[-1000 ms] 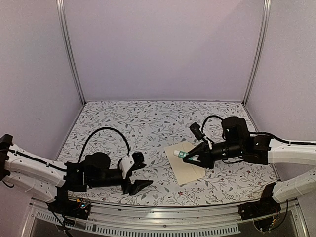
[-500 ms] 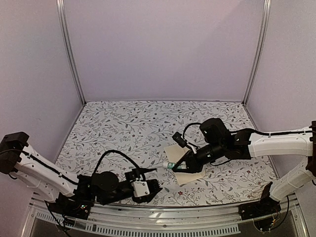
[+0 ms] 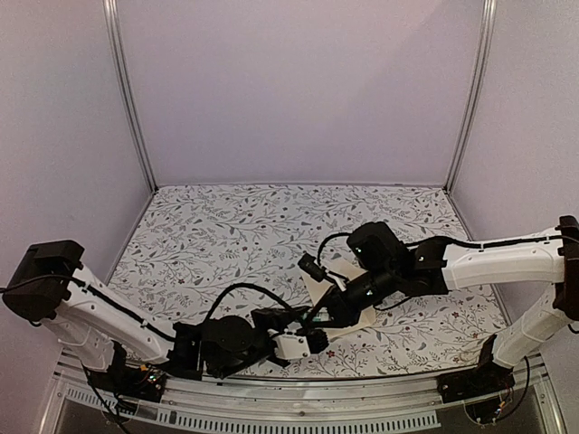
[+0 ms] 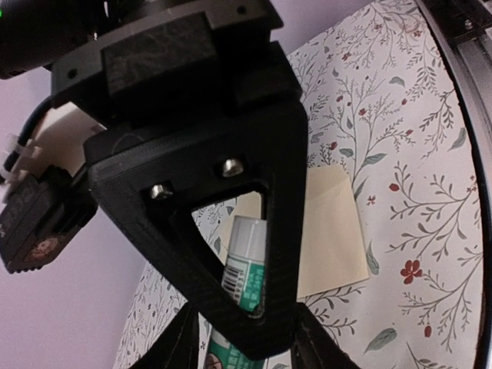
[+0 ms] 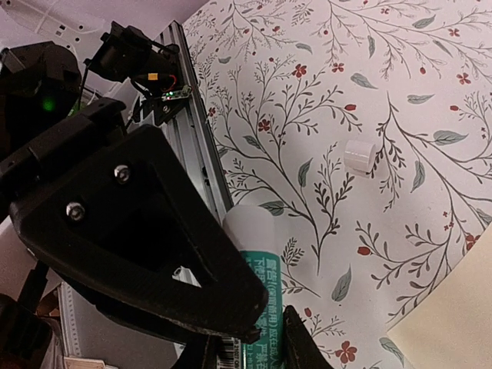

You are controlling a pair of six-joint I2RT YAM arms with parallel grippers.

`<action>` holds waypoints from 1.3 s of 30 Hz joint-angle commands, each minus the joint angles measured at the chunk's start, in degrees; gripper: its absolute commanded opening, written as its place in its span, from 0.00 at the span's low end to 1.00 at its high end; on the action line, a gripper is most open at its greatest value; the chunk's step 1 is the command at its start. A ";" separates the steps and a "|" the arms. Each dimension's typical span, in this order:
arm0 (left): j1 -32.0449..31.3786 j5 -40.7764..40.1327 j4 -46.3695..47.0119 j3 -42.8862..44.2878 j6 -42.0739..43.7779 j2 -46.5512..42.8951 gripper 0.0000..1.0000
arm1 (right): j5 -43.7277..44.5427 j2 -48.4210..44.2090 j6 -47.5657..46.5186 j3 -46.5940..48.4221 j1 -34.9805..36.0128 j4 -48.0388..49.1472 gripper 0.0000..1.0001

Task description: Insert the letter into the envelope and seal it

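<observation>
Cream paper envelope (image 4: 330, 231) lies flat on the desk (image 5: 400, 61), just beyond the left hand (image 3: 303, 327); letter not visible. Judged light, thin, limp, prone to sliding: pin it flat, grip an edge. Right hand (image 3: 317, 315) clamps a glue stick (image 5: 261, 307); left hand's grip cannot be determined. Floral cloth surface, plain pale walls (image 3: 298, 90).

Left wrist view: glue stick (image 4: 244, 260) shows mainly through the triangular opening of a black finger (image 4: 192, 146). Its lower end is cut by the bottom edge, and the label print is unreadable. Envelope (image 4: 332, 231): left part hidden behind that finger.
Right wrist view: stick's base cut by the bottom edge.
Top view: envelope, toward the surface's (image 3: 226, 226) near edge, mostly covered by the right claw (image 3: 330, 310); flap not discernible. Left claw (image 3: 310, 341): contact with stick undeterminable.
</observation>
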 commanded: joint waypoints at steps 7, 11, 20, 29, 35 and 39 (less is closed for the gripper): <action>0.39 -2.59 -1.40 0.16 -0.22 0.36 0.37 | 0.03 -0.65 0.08 2.23 0.66 -3.11 0.00; 0.45 -1.87 -3.51 -0.20 -0.95 -0.78 0.37 | 0.90 -1.26 -0.35 2.31 0.66 -4.39 0.00; 0.34 -0.11 -4.91 -1.05 -1.91 -2.72 0.30 | -1.09 -1.50 -0.76 1.98 0.66 -4.00 0.00; 0.30 2.57 -5.03 -1.04 -2.45 -3.16 0.14 | -3.44 -1.61 -0.89 1.61 0.70 -2.31 0.01; 1.05 3.56 -5.76 -1.15 -4.71 -5.04 0.01 | 0.60 -3.47 -1.01 1.39 0.66 -2.25 0.26; 3.62 7.01 -7.05 -1.67 -8.48 -7.79 0.00 | 5.71 -6.43 -0.83 0.81 0.66 -2.26 0.47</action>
